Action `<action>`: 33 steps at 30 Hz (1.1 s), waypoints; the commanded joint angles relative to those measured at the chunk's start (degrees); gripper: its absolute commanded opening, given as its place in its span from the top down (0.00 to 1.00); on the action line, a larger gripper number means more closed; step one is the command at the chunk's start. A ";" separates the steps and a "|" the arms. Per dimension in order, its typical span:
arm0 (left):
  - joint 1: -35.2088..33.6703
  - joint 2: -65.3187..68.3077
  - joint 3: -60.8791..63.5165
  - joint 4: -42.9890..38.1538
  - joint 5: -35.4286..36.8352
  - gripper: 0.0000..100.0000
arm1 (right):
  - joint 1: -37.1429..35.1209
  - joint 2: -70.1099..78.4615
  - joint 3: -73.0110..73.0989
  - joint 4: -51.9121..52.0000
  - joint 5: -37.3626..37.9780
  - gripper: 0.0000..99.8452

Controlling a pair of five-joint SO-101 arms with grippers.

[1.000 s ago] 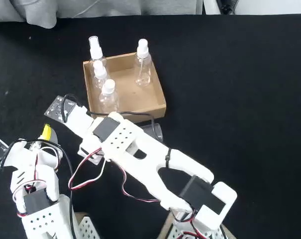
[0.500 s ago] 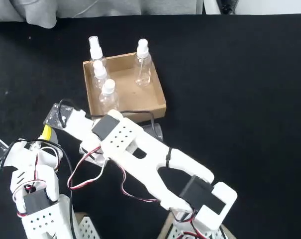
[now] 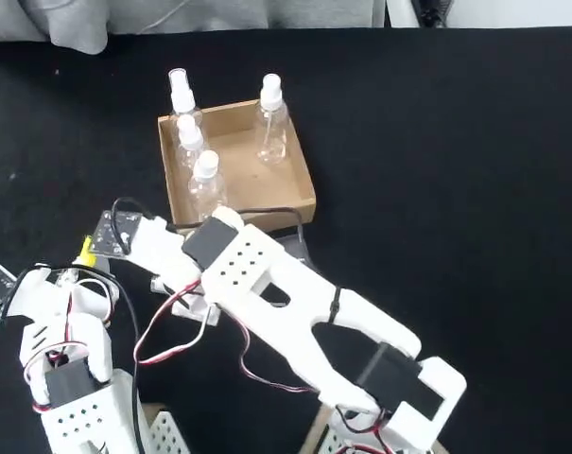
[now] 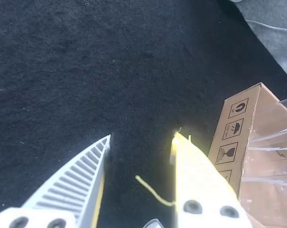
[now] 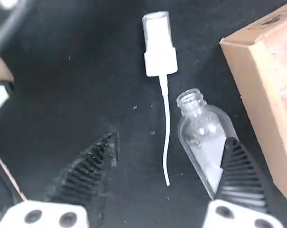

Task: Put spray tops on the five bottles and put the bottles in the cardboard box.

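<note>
The worktop [image 3: 456, 189] is covered in matte black, slightly fuzzy cloth. At about 11 o'clock on it sits the cardboard box [image 3: 303, 175], a shallow, square tray of plain brown board. It holds clear plastic capped bottles [image 3: 271, 123] standing upright, each with a white spray head. One is at the box's 1 o'clock corner and two are along its 9 o'clock wall. A fourth stands at the 11 o'clock corner, and whether it is inside the rim or just behind it is hard to say.

The fifth bottle [image 5: 200, 128] lies on its side on the cloth near the box wall, with its threaded neck open. The loose spray top [image 5: 160, 45] lies just beside it, its thin white dip tube running past the neck.

The right pincer [image 5: 171, 140] has black ribbed fingers. It is spread wide and grips nothing, with one finger over the bottle's body. The left pincer [image 4: 142, 137], at 9 o'clock, is parted over bare cloth with nothing in it.
</note>
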 commanded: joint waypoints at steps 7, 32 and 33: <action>-0.22 -0.53 -2.95 -1.49 -0.35 0.81 | 5.71 -6.46 -3.47 4.92 6.33 0.70; -0.48 -0.53 -2.95 -1.49 -0.35 0.81 | 11.60 -6.90 4.70 -0.18 18.90 0.74; -0.48 -0.53 -2.95 -1.49 -0.35 0.81 | 11.60 -6.90 4.97 -0.62 19.34 0.75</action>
